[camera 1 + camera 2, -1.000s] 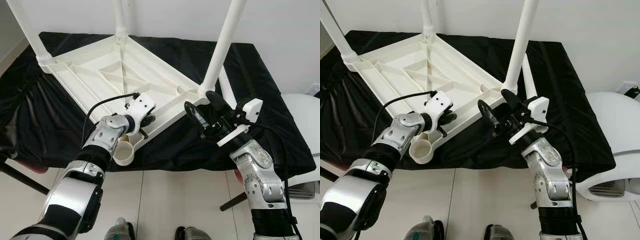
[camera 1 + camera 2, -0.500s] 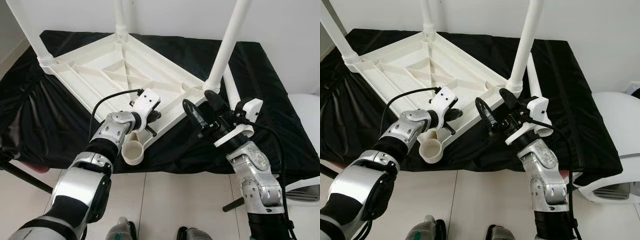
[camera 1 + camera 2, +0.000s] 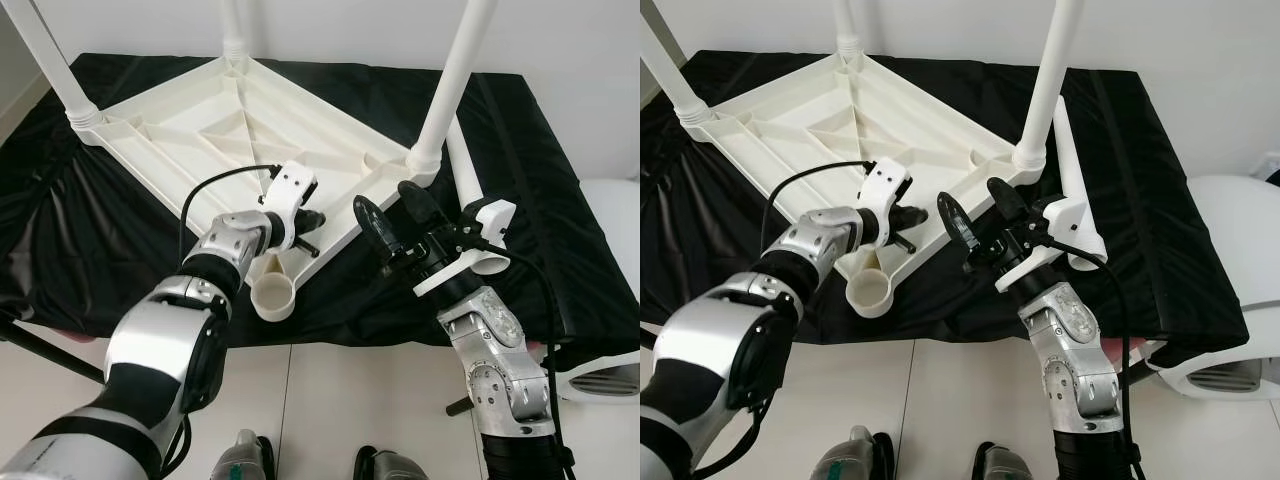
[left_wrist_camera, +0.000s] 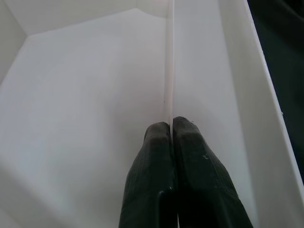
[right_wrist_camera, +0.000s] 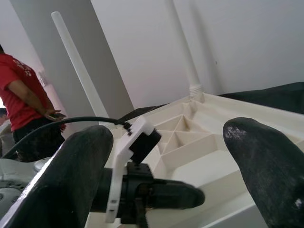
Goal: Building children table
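Tabletop point(image 3: 210, 125) upside down on bench point(image 3: 540, 200), three legs fitted | left gripper point(image 3: 310, 222) fingers closed, now further in by near-corner socket point(image 3: 272, 297) | right gripper point(image 3: 392, 215) open, closer; loose leg point(image 3: 465, 195) behind, ungrasped | fourth leg pending, I judge.

Materials: white plastic on black cloth.
Table top point(image 3: 230, 125) and legs point(image 3: 452, 85): smooth, slightly glossy moulded plastic. Cloth point(image 3: 520, 170): black, wrinkled, faint sheen. Arms point(image 3: 165, 350): brushed silver metal. Left gripper point(image 4: 173, 137) fingers point(image 4: 199, 166): matt black, textured rubber.
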`<state>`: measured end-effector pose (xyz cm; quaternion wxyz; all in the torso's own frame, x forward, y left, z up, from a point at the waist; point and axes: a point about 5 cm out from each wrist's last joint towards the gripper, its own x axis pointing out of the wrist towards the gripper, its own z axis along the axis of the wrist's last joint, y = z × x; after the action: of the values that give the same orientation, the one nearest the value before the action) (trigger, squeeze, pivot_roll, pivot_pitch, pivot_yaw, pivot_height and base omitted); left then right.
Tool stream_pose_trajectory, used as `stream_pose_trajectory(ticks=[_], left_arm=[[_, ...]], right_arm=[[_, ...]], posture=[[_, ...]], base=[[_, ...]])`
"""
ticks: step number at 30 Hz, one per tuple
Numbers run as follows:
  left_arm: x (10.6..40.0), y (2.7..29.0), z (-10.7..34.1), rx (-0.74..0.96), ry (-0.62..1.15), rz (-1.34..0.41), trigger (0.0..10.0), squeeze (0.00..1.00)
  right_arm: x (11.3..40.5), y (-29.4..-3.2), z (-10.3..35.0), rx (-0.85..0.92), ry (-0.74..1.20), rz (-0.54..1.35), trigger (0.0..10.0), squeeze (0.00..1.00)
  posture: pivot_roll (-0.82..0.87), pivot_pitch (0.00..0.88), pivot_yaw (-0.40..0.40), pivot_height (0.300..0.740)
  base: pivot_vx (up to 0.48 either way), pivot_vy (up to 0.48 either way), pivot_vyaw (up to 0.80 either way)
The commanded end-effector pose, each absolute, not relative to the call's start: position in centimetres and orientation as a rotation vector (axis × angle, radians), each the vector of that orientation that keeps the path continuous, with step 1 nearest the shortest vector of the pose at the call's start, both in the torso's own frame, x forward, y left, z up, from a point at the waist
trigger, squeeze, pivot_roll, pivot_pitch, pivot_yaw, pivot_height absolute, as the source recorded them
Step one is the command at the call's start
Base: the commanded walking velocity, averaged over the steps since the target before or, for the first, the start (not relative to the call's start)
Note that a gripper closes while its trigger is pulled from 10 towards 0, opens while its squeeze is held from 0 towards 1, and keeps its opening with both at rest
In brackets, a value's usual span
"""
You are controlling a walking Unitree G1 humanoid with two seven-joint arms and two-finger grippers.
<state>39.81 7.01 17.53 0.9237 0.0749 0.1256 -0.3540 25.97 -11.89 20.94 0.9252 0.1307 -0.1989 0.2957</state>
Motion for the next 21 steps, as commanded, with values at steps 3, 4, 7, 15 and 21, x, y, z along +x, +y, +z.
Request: stream_pose_trajectory(ticks=[3, 4, 7, 15, 21], left_arm=[[41.6, 8.0, 22.3, 0.089, 0.007, -0.334, 10.0, 0.00], [41.6, 8.0, 22.3, 0.089, 0.007, -0.334, 10.0, 0.00], [41.5, 7.7, 22.4, 0.076, -0.009, -0.374, 10.0, 1.00], [41.0, 6.4, 23.2, 0.111, -0.069, -0.554, 10.0, 0.00], [40.6, 6.1, 23.8, 0.131, -0.108, -0.630, 10.0, 0.00]], right_arm=[[25.5, -11.8, 21.0, 0.275, -0.402, 0.613, 10.0, 0.00], [25.5, -11.8, 21.0, 0.275, -0.402, 0.613, 10.0, 0.00], [25.5, -11.8, 20.9, 0.274, -0.399, 0.612, 10.0, 0.00], [25.8, -11.8, 20.9, 0.270, -0.395, 0.614, 10.0, 0.00], [26.0, -11.7, 20.9, 0.272, -0.393, 0.624, 10.0, 0.00]], posture=[[-0.08, 0.082, 0.064, 0.740], [-0.08, 0.082, 0.064, 0.740], [-0.07, 0.082, 0.063, 0.740], [-0.04, 0.089, 0.055, 0.740], [-0.03, 0.092, 0.052, 0.740]], base=[[0.000, 0.000, 0.00], [0.000, 0.000, 0.00], [0.000, 0.000, 0.00], [0.000, 0.000, 0.00], [0.000, 0.000, 0.00]])
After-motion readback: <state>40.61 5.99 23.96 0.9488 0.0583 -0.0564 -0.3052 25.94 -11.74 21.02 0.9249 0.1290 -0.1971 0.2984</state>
